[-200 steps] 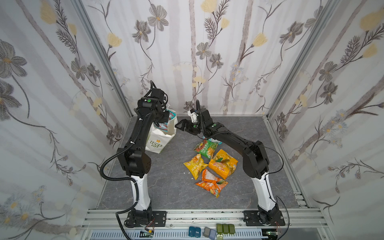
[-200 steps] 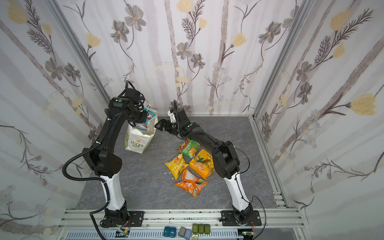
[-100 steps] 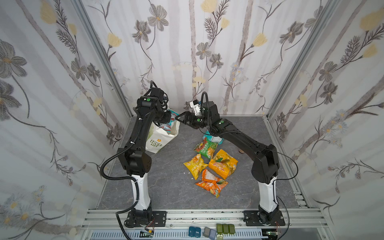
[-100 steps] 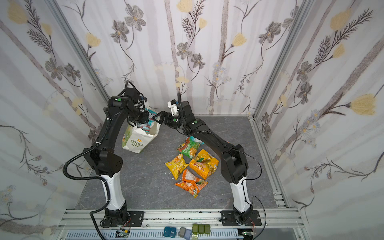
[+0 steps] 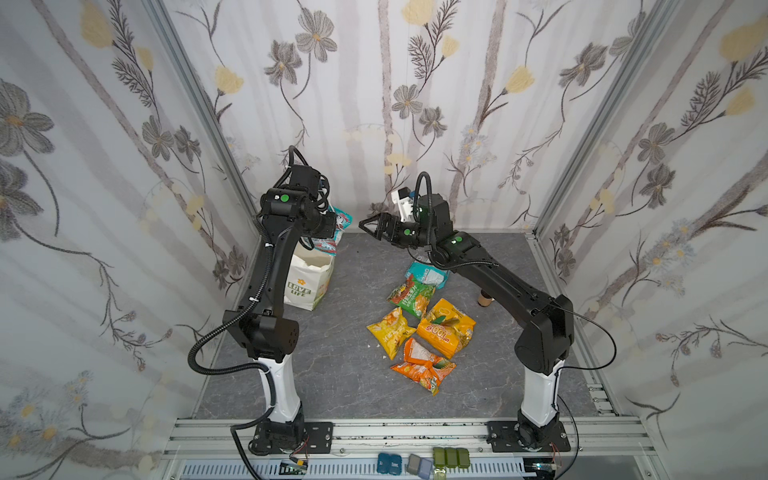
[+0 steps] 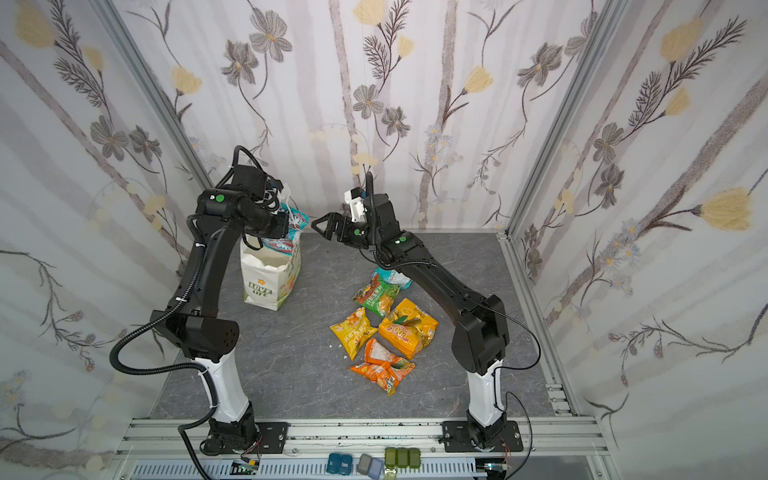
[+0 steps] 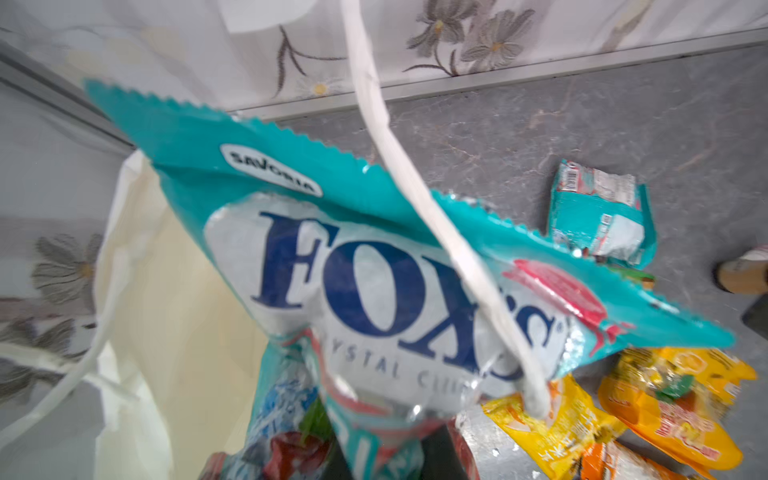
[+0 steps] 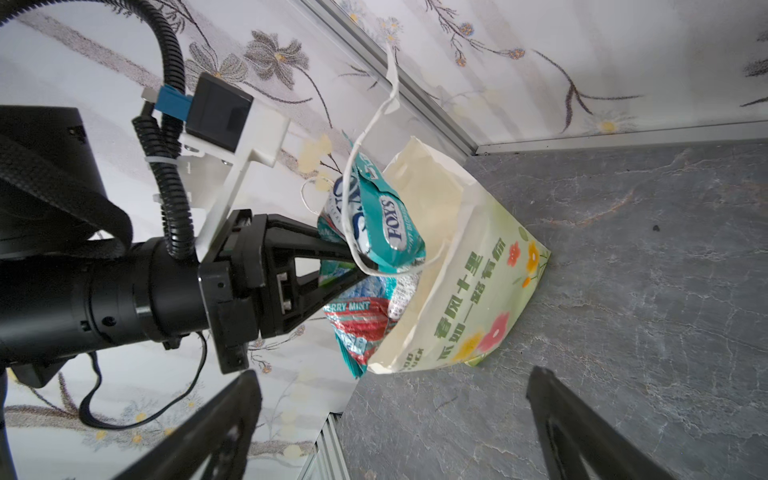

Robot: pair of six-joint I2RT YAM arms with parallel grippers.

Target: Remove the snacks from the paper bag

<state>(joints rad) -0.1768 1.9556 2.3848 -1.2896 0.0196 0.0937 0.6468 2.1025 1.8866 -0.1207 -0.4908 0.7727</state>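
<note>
The right arm has been swinging up from beside the paper bag [image 5: 309, 282], and the right gripper [image 5: 365, 226] is now hanging in the air with its jaws spread wide, holding nothing and pointing at the left gripper [image 8: 351, 266] just beside it. The left gripper is pinching a teal-and-white packet [image 7: 374, 270] tightly, holding it just above the bag's open mouth. One white cord handle [image 7: 399, 166] is draping across that packet. The bag is standing at the back left of the grey table [image 5: 353, 386], leaning a little. The other snacks are lying out in a loose cluster mid-table, well apart from the bag: a second teal packet [image 5: 428, 272], a green packet [image 5: 411, 297], a yellow packet [image 5: 390, 330] and two orange packets [image 5: 446, 326] [image 5: 424, 365].
</note>
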